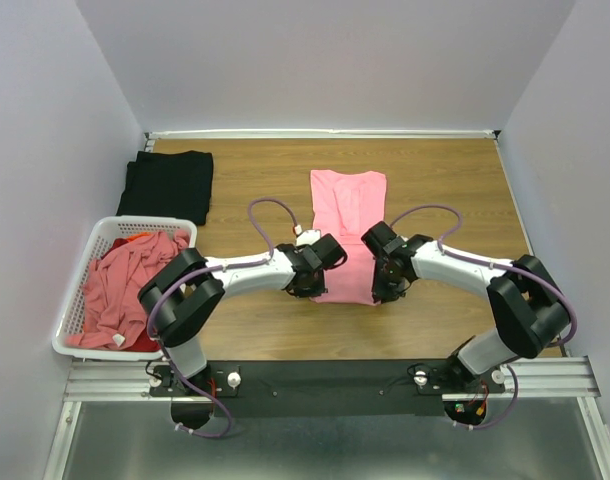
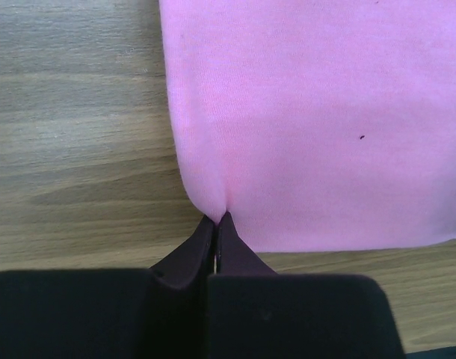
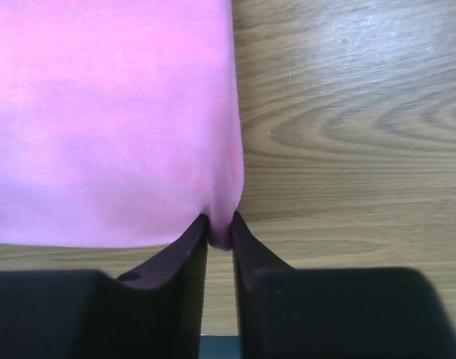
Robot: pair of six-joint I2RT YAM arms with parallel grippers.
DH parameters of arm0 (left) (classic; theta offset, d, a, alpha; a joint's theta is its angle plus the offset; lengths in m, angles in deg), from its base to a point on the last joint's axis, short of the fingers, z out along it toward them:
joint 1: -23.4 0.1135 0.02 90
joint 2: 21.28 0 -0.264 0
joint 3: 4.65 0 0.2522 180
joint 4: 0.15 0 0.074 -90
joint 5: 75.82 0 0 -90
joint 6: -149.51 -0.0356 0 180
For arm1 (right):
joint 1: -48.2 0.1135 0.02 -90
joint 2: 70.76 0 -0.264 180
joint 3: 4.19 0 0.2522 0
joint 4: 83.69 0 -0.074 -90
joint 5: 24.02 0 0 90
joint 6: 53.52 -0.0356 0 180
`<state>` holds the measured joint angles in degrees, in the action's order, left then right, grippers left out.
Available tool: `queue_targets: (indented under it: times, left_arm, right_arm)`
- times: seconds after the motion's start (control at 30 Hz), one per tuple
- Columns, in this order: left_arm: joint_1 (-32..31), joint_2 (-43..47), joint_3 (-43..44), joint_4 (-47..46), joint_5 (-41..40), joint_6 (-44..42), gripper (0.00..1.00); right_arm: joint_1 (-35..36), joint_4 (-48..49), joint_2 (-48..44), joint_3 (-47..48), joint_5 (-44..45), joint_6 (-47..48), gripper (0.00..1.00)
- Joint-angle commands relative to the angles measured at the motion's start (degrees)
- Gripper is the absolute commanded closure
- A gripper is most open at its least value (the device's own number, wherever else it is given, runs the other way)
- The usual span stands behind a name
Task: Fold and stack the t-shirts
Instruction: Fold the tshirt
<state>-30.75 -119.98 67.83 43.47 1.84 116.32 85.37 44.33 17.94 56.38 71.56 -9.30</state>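
A salmon-pink t-shirt (image 1: 347,215) lies folded lengthwise into a narrow strip in the middle of the table, neck end far. My left gripper (image 1: 311,287) is shut on its near left corner; the pinch shows in the left wrist view (image 2: 217,218). My right gripper (image 1: 383,292) is shut on its near right corner, seen in the right wrist view (image 3: 220,228). The pink cloth (image 2: 318,112) fills part of both wrist views (image 3: 108,112). A black t-shirt (image 1: 168,184) lies folded at the far left. More salmon-pink and red shirts (image 1: 120,285) lie heaped in the basket.
A white slatted plastic basket (image 1: 73,305) stands at the near left by the left arm. White walls close the table on three sides. A metal rail (image 1: 335,380) carrying the arm bases runs along the near edge.
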Motion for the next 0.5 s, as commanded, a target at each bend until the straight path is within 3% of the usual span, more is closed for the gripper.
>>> queue_targets:
  times: [0.0, 0.07, 0.1, 0.3, 0.47]
  left_arm:
    - [-0.3, -1.8, -4.8, 4.0, -0.1, -1.3, 1.00]
    - [-0.3, -1.3, -5.5, 3.6, -0.1, -1.4, 1.00]
    - [-0.3, -1.2, -5.6, 3.5, -0.1, -1.5, 1.00]
    - [-0.3, 1.1, -5.3, 6.6, 2.2, -4.9, 1.00]
    - [-2.3, 9.2, -5.9, 14.2, 7.2, -9.0, 1.00]
  right_arm:
    - [0.6, -1.0, 5.8, -6.2, 5.1, -1.8, 0.81]
    - [0.6, -1.4, 6.5, -5.6, 4.9, -1.5, 0.96]
    - [0.6, -1.5, 6.5, -5.4, 5.0, -1.4, 0.99]
    - [0.7, -4.5, 3.0, -6.3, 1.0, -0.1, 0.99]
    - [1.9, -18.0, -6.4, -3.7, -4.1, 1.8, 0.99]
